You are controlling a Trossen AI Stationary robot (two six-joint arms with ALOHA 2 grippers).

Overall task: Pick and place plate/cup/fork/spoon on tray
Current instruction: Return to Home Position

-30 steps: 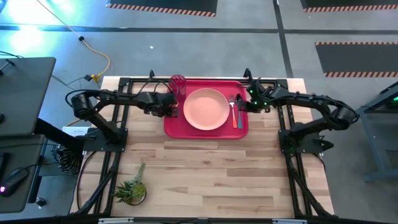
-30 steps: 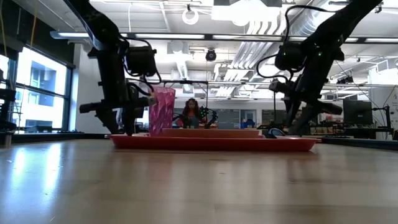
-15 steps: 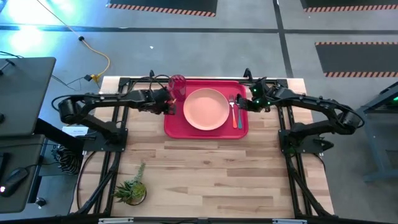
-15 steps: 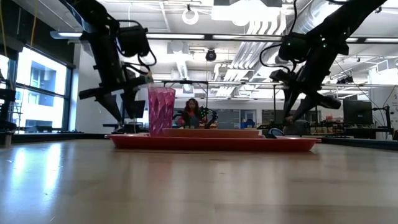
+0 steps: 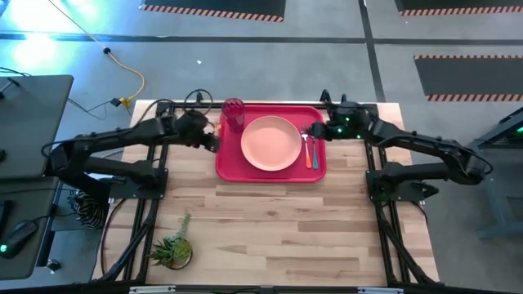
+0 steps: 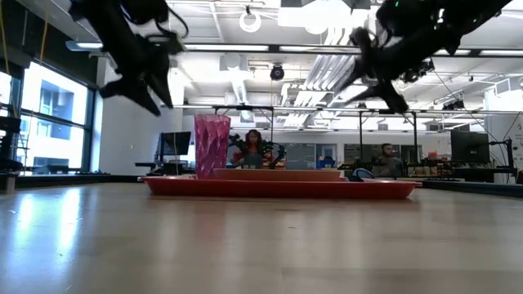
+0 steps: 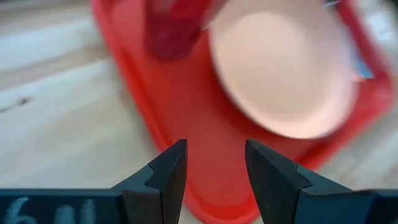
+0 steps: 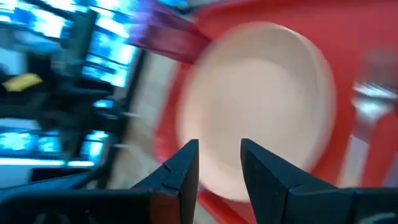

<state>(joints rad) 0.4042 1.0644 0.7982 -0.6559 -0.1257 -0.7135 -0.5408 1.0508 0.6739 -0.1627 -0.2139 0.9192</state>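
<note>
The red tray (image 5: 229, 166) lies at the table's far middle. On it the peach-pink plate (image 5: 270, 143) lies flat, the dark red cup (image 5: 233, 113) stands upright at the far left corner, and the fork (image 5: 304, 139) and spoon (image 5: 311, 155) lie side by side on the right part. My left gripper (image 5: 214, 139) is open and empty in the air just off the tray's left edge, as the left wrist view (image 7: 214, 152) shows. My right gripper (image 5: 320, 131) is open and empty above the tray's right edge, as the right wrist view (image 8: 219, 149) shows.
A small potted plant (image 5: 172, 249) stands near the table's front left corner. The black arm frames (image 5: 151, 175) run along both sides of the table. Bare wood (image 5: 278, 229) lies between the tray and the near edge.
Both grippers have risen well above the tray. My left gripper has drawn back toward the table's left edge, away from the cup, and my right gripper has moved slightly to the left and toward the far side. The cup, plate, fork and spoon have stayed in place on the tray.
</note>
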